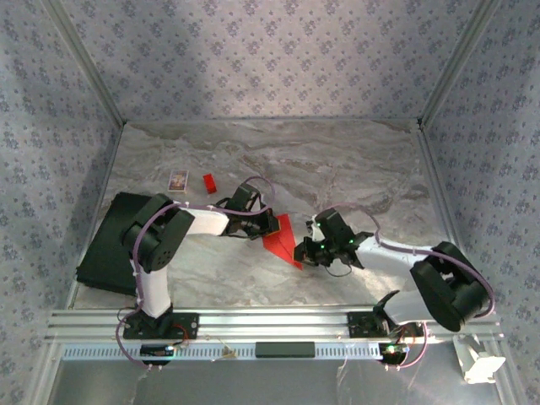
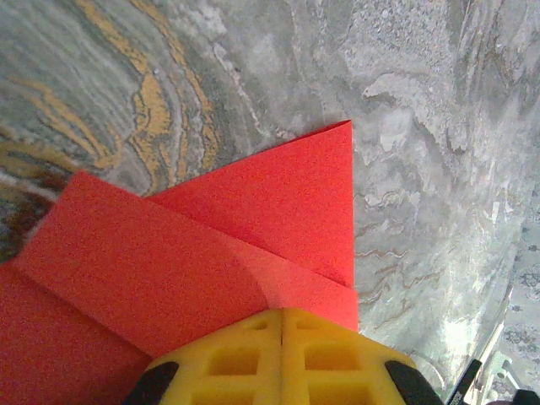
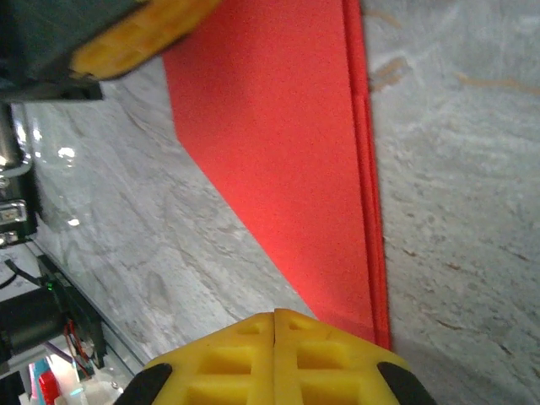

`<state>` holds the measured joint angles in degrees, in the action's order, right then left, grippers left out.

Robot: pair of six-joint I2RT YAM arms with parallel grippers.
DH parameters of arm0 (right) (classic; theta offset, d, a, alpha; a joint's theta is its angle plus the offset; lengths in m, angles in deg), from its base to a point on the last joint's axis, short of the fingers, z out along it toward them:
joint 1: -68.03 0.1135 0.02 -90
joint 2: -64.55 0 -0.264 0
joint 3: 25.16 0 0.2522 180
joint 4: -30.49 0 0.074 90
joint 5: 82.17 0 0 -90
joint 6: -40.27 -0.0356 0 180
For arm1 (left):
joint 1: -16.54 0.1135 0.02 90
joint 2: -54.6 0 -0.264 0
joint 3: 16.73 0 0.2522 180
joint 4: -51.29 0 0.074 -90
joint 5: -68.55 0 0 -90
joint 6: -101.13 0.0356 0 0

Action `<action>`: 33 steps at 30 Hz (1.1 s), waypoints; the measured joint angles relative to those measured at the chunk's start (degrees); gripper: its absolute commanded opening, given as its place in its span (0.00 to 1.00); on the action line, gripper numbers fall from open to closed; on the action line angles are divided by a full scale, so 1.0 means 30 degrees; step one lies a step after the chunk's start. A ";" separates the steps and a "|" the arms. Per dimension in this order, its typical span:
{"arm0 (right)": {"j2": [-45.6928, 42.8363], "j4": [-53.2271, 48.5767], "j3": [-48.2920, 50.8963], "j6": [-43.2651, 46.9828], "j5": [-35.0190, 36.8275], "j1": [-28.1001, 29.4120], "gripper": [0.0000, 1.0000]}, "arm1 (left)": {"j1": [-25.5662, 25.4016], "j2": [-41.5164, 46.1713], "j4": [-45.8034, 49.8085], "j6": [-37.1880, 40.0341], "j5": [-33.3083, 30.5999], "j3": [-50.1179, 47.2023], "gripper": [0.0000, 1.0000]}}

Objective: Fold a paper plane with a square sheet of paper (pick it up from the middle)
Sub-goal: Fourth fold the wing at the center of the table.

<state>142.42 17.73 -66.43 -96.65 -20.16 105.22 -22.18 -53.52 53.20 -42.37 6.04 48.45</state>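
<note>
The square sheet of paper (image 1: 281, 239) is bright red and lies folded into a layered, pointed shape on the marble table, between my two grippers. In the left wrist view the paper (image 2: 253, 219) shows overlapping flaps with one corner pointing away. My left gripper (image 1: 272, 226) (image 2: 281, 316) is shut, its yellow fingertips together and resting on the sheet's layered edge. My right gripper (image 1: 301, 251) (image 3: 276, 316) is shut too, its tips at the narrow near end of the paper (image 3: 287, 152). The left gripper's yellow finger (image 3: 139, 29) shows at the paper's far end.
A tiny red block (image 1: 208, 182) and a small patterned card (image 1: 177, 179) lie at the back left. A black mat (image 1: 105, 245) covers the left side of the table (image 1: 354, 169). Patterned walls enclose the table on three sides.
</note>
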 measured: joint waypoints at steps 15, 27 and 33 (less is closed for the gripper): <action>-0.1792 0.0750 0.2594 -0.0539 0.0612 0.0240 0.23 | 0.0000 0.0000 0.0000 -0.0051 0.0000 0.0000 0.02; -0.3738 0.0291 0.3140 -0.2521 0.1435 -0.0321 0.46 | 0.0000 0.0000 0.0000 -0.0058 0.0000 0.0000 0.02; -0.3512 0.0474 0.3140 -0.2754 0.0962 -0.0321 0.43 | 0.0000 0.0000 -0.0007 -0.0073 0.0000 0.0000 0.02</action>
<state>131.88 19.15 -57.01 -104.91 -17.27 104.26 -22.18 -53.52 53.17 -42.58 6.04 48.45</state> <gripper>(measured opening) 0.433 0.044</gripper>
